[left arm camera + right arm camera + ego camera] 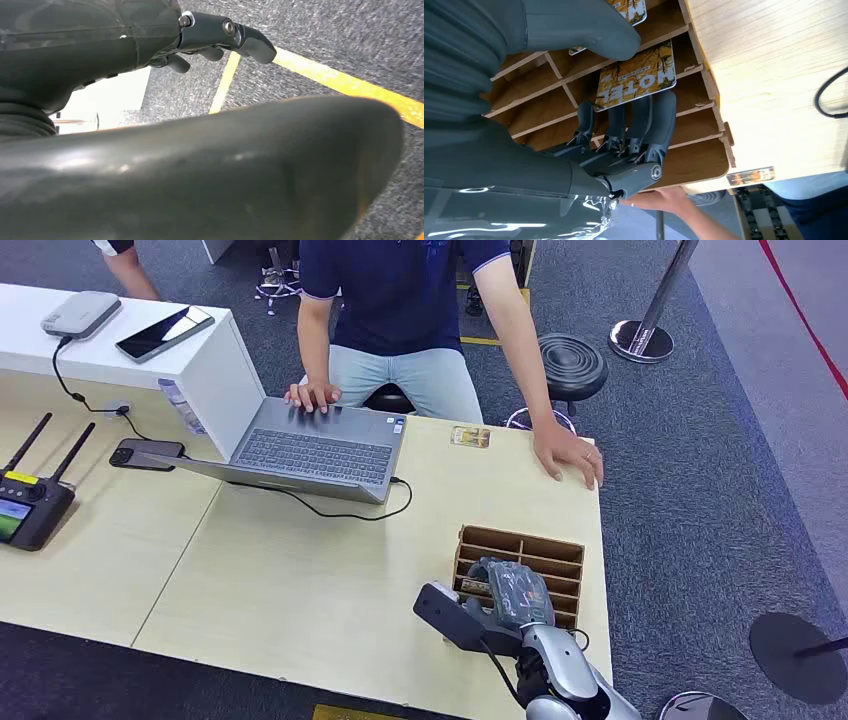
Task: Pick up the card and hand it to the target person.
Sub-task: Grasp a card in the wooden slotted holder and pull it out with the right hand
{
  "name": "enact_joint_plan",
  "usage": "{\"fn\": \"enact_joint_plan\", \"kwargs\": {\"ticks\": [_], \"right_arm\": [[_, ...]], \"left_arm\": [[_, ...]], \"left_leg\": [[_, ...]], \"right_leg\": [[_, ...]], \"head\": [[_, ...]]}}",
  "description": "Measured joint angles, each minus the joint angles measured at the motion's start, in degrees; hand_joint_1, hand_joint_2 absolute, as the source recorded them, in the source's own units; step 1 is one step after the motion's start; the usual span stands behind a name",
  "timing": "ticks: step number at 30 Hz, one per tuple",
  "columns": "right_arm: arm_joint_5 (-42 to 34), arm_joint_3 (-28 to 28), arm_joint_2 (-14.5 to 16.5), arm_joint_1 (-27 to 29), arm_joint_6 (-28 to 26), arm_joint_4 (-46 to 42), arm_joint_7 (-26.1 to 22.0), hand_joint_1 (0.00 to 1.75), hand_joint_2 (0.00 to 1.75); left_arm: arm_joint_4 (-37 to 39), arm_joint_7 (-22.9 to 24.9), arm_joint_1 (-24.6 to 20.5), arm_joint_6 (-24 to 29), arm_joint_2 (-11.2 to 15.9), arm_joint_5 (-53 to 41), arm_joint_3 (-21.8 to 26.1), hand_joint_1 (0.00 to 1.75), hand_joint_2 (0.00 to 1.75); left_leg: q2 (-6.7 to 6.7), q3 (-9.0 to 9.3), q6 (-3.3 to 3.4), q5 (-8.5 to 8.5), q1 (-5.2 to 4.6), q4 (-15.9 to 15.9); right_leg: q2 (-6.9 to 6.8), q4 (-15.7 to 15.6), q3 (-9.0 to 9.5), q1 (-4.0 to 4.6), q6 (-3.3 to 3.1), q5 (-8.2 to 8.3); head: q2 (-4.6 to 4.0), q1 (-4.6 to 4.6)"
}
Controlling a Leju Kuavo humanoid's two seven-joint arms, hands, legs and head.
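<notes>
A wooden slotted card rack (522,544) stands near the table's right front corner. My right hand (515,594) reaches into it. In the right wrist view a yellow "HOTEL" card (636,76) leans in one slot of the rack (696,165). My fingers (644,125) lie along one side of the card and the thumb (594,30) sits just off the other side. A second card (630,9) shows past the thumb. The person in a dark blue shirt (400,280) sits across the table, one hand (570,458) flat on it. My left hand (215,32) hangs over the floor, holding nothing.
Another card (470,437) lies flat at the table's far edge by the person. An open laptop (320,452) with a black cable (350,512) sits mid-table. A phone (147,453) and a controller (30,508) lie to the left. A black stool (572,365) stands beyond the table.
</notes>
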Motion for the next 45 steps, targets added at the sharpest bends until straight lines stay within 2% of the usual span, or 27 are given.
{"fn": "enact_joint_plan", "kwargs": {"ticks": [13, 17, 20, 22, 24, 27, 38, 45], "right_arm": [[0.0, 0.0, 0.0, -0.1, 0.5, 0.1, 0.0, 1.01, 1.75], [-0.1, 0.0, 0.0, -0.2, 0.8, 0.1, 0.0, 1.11, 1.75], [-0.3, 0.1, 0.0, -0.2, 0.9, 0.2, 0.1, 1.27, 1.75], [-0.4, 0.2, 0.0, -0.1, 0.9, 0.3, 0.1, 1.43, 1.75], [-0.4, 0.3, -0.1, -0.2, 0.9, 0.5, 0.1, 1.51, 1.75], [-0.4, 0.4, -0.1, -0.2, 0.8, 0.6, 0.1, 1.55, 1.75], [-0.4, 0.7, -0.1, -0.3, 0.6, 0.8, 0.1, 1.50, 1.75], [-0.2, 0.7, -0.2, -0.2, -2.0, 0.8, -1.3, 1.50, 1.75]], "left_arm": [[0.0, 0.0, 0.0, 0.0, 0.0, 0.0, 0.0, 0.00, 0.00], [0.0, 0.0, 0.0, 0.1, 0.0, 0.0, 0.0, 0.00, 0.00], [0.0, -0.1, 0.0, 0.1, 0.0, 0.0, 0.0, 0.00, 0.00], [0.0, -0.2, 0.0, 0.1, 0.0, 0.0, 0.0, 0.00, 0.87], [0.0, -0.3, 0.0, 0.1, 0.0, 0.0, 0.0, 0.00, 1.75], [0.0, -0.6, 0.0, 0.1, 0.0, -0.1, 0.0, 0.00, 1.75], [0.0, -2.0, 0.0, 0.5, 0.0, -1.1, 0.0, 0.00, 1.75], [0.0, -1.9, 0.0, 1.3, 0.0, -0.6, 0.0, 0.00, 1.75]], "left_leg": [[0.00, 0.01, 0.00, 0.00, 0.00, 0.0], [0.00, 0.01, 0.00, 0.00, 0.00, 0.0], [0.00, 0.00, 0.00, 0.00, 0.00, 0.0], [0.00, 0.00, 0.00, 0.00, 0.00, 0.0], [0.00, 0.00, 0.00, 0.00, 0.00, 0.0], [0.00, 0.00, 0.00, 0.00, 0.00, 0.0], [0.00, 0.00, 0.00, 0.00, 0.00, 0.0], [0.00, 0.00, 0.00, 0.00, 0.00, 0.0]], "right_leg": [[0.00, 0.0, 0.02, 0.00, 0.00, 0.00], [0.00, 0.0, 0.01, 0.00, 0.00, 0.00], [-0.01, 0.0, 0.01, 0.00, 0.00, 0.00], [-0.01, 0.0, 0.01, 0.00, 0.00, 0.00], [-0.01, 0.0, 0.01, 0.00, 0.00, 0.00], [-0.01, 0.0, 0.00, 0.00, 0.00, 0.00], [-0.01, 0.0, 0.01, 0.00, 0.00, 0.00], [-0.01, 0.0, 0.00, 0.00, 0.00, 0.00]], "head": [[0.01, 0.01], [0.00, 0.00], [0.00, 0.00], [0.00, 0.00], [0.00, 0.00], [0.00, 0.00], [0.00, 0.00], [0.00, 0.00]]}}
